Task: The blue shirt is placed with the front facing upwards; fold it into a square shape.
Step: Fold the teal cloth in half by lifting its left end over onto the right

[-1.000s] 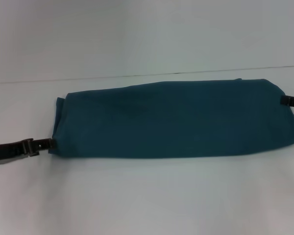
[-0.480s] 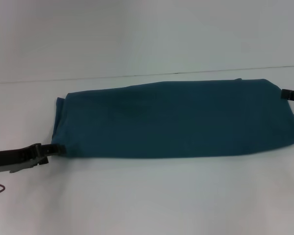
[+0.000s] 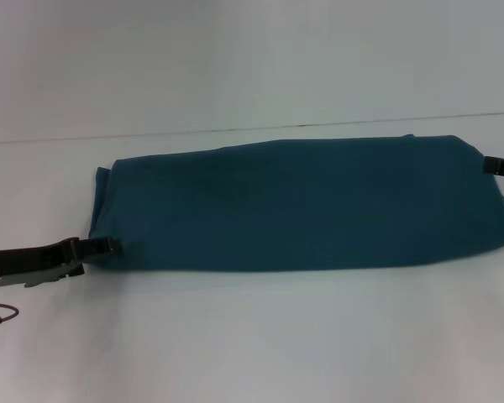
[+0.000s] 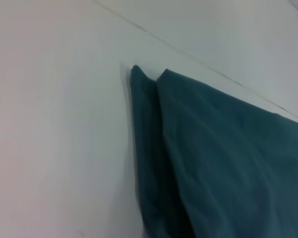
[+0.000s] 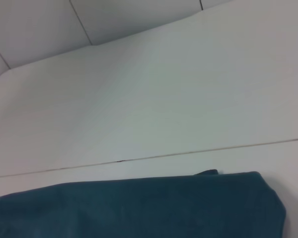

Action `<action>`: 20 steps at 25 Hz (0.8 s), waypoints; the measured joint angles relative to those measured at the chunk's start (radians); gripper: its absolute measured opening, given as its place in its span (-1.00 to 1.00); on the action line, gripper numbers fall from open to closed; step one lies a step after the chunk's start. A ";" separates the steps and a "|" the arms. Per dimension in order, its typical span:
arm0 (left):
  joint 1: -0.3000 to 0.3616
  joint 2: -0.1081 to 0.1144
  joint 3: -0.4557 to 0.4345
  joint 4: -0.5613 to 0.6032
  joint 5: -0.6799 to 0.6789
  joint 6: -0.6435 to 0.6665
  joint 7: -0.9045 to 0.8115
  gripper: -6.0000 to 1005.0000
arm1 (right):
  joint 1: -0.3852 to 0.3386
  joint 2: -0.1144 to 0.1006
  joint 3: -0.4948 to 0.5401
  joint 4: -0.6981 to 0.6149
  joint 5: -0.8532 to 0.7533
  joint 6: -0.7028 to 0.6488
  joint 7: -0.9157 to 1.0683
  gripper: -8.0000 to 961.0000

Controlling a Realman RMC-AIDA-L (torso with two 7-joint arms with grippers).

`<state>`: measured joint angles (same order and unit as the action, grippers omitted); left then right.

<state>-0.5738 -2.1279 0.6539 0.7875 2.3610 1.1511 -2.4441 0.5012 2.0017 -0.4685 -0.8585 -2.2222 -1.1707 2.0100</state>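
The blue shirt (image 3: 302, 206) lies on the white table (image 3: 252, 336), folded into one long band running left to right, plain side up; no lettering shows. My left gripper (image 3: 105, 246) is at the band's near left corner, touching its edge. My right gripper (image 3: 494, 164) is at the band's far right end, mostly cut off by the picture's edge. The left wrist view shows the shirt's layered left end (image 4: 228, 168). The right wrist view shows its far edge (image 5: 139, 208).
A thin seam line (image 3: 235, 130) runs across the white surface just behind the shirt. A thin dark cable (image 3: 0, 316) hangs below my left arm at the left edge. Bare table lies in front of and behind the shirt.
My left gripper has moved a little right, up to the shirt's near left corner. The right gripper has barely shifted. The shirt has not visibly moved.
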 joint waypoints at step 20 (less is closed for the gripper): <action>-0.062 0.005 0.001 -0.069 0.020 -0.055 -0.005 0.78 | -0.006 -0.001 0.001 -0.002 -0.001 0.000 0.004 0.89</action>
<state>-0.6354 -2.1229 0.6551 0.7188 2.3807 1.0959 -2.4494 0.4954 2.0003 -0.4679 -0.8607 -2.2227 -1.1706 2.0137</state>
